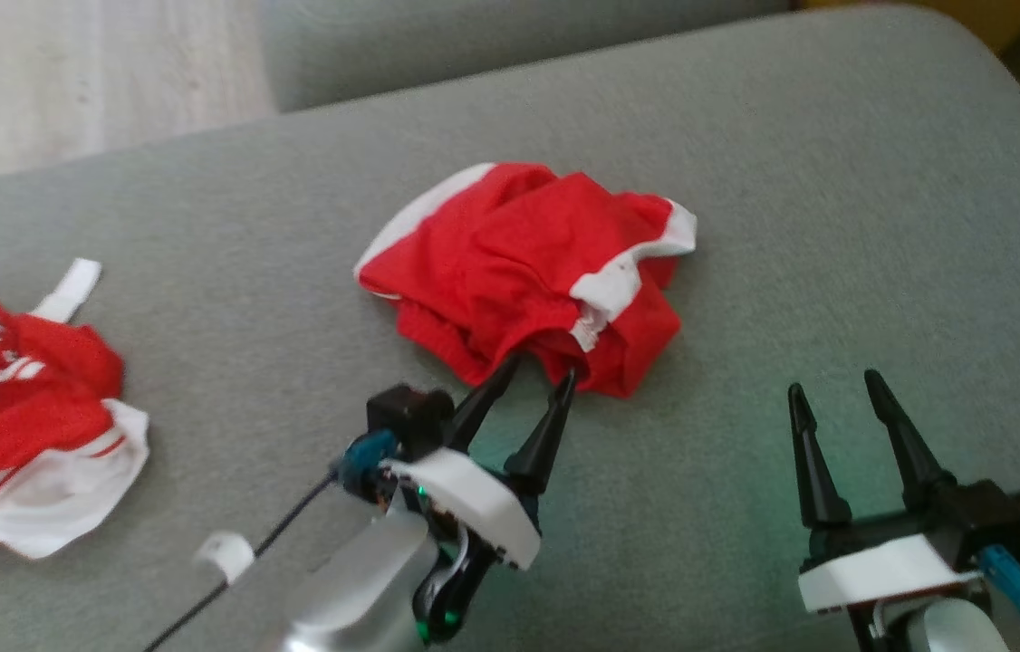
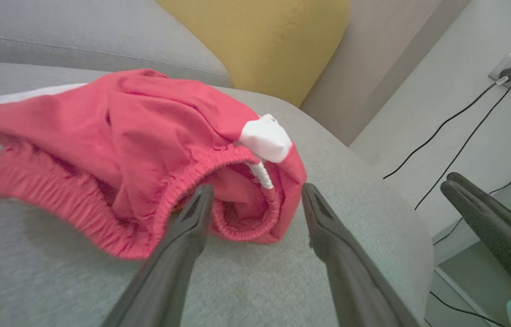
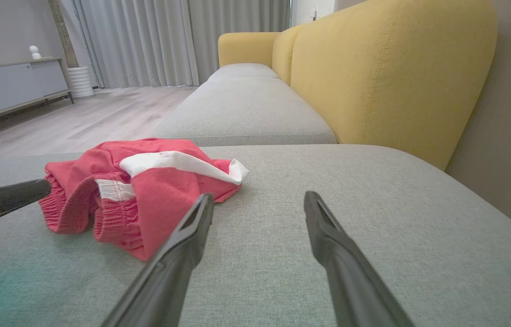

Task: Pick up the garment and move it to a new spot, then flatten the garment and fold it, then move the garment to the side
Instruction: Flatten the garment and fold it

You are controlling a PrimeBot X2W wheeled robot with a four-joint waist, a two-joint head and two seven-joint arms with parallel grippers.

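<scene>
The garment [image 1: 21, 426], red with white parts, striped trim and lettering, lies crumpled at the far left of the grey cushion [image 1: 745, 181], well away from both grippers. A second red cloth [image 1: 519, 263] with white trim and an elastic waistband [image 2: 192, 181] lies bunched at the cushion's middle. My left gripper [image 1: 539, 369] is open, and its fingertips straddle that cloth's near edge [image 2: 256, 188]. My right gripper [image 1: 834, 382] is open over bare cushion to the cloth's right [image 3: 259, 196], holding nothing.
The yellow backrest [image 3: 387, 81] rises behind the cushion, with a second grey seat [image 3: 246, 109] beyond. Wooden floor [image 1: 66, 81] lies past the cushion's far left edge. Cables run from a wall socket [image 2: 507, 72] off the cushion's end.
</scene>
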